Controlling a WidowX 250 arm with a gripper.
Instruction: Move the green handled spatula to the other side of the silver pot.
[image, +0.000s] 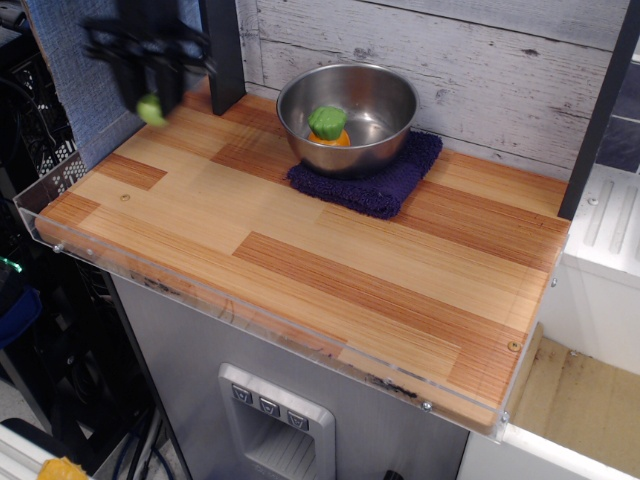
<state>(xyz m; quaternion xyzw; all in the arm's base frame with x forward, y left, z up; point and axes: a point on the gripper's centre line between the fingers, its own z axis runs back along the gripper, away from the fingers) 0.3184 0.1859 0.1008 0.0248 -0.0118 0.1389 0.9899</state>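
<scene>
My gripper (150, 88) is blurred at the top left, raised above the left end of the wooden table. It is shut on the green handled spatula (151, 109); only the light-green handle end shows below the fingers, and the blade is hidden. The silver pot (347, 115) stands to the right on a dark purple cloth (385, 180) at the back of the table, well apart from the gripper. A green-topped orange toy vegetable (328, 126) lies inside the pot.
A wooden tabletop (300, 250) with a clear plastic guard (60, 235) along its left and front edges. A grey plank wall (470, 70) stands behind, a blue panel (80, 70) at the left, and a dark post (600, 110) at the right.
</scene>
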